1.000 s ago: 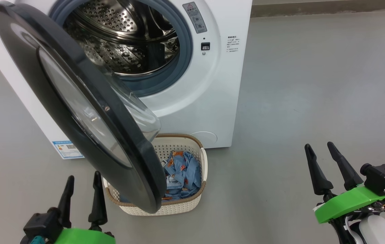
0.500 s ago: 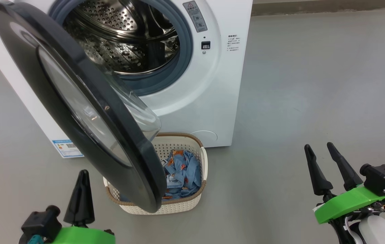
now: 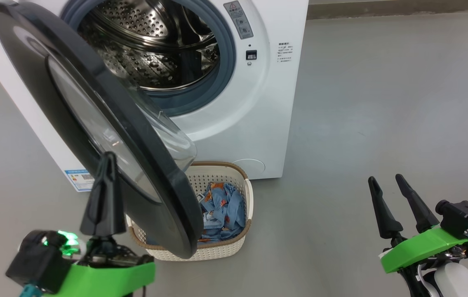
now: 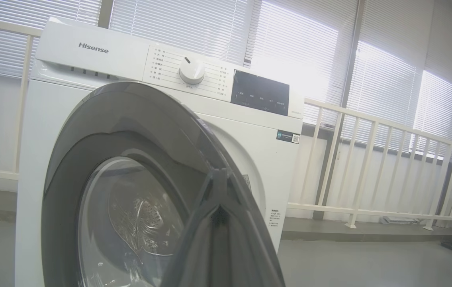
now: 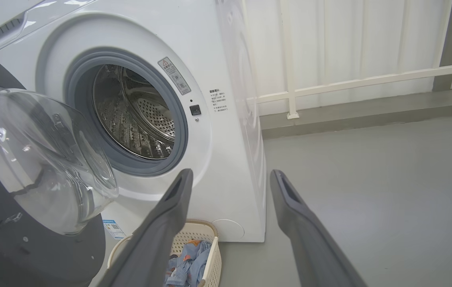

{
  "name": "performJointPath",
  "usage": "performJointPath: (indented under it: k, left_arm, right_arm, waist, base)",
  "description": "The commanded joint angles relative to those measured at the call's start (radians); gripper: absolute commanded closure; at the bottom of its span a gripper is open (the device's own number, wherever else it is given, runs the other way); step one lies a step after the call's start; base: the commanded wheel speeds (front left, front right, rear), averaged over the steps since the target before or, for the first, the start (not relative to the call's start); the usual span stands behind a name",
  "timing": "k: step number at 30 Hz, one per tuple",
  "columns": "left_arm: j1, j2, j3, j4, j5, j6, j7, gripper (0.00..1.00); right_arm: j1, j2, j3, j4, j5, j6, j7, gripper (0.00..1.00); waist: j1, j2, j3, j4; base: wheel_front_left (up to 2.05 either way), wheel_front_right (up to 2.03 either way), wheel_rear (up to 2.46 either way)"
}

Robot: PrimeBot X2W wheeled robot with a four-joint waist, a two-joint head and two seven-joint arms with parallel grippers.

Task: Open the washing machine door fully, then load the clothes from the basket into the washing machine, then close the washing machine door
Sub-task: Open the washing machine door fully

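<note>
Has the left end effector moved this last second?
Yes. The left end effector has risen up the head view: its shut tips, earlier below the blue label, now stand above it, overlapping the washing machine door.

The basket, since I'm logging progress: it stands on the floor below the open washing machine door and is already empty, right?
Not empty: the head view shows the clothes lying in the basket. It does stand on the floor below the open washing machine door.

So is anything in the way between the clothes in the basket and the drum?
Yes: the washing machine door, only partly open, hangs over the left part of the basket, across the way from the clothes up to the drum. The right side looks free.
</note>
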State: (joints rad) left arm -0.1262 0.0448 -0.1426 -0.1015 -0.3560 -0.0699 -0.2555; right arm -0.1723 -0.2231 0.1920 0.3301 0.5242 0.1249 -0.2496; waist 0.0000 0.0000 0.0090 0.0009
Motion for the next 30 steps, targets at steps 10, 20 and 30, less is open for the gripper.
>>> performJointPath:
  k: [10, 20, 30]
  left_arm:
    - [-0.057, 0.006, -0.147, -0.115, -0.003, -0.003, 0.031, 1.00]
    - [-0.053, 0.006, -0.220, 0.073, -0.084, 0.028, 0.078, 1.00]
    - [-0.104, 0.006, -0.258, 0.258, -0.147, 0.043, 0.056, 1.00]
  right_arm:
    - [-0.030, -0.005, 0.035, -0.021, 0.008, 0.006, -0.012, 0.00]
    - [-0.036, 0.000, 0.057, -0.020, 0.021, 0.006, -0.012, 0.00]
    - [-0.048, 0.001, 0.067, -0.020, 0.025, 0.006, -0.012, 0.00]
  waist:
    - [0.0000, 0.0000, 0.002, -0.017]
    - [0.0000, 0.0000, 0.009, -0.073]
    - [0.0000, 0.0000, 0.035, -0.101]
  base:
    - [0.00, 0.00, 0.00]
    - [0.00, 0.00, 0.00]
    - [0.00, 0.00, 0.00]
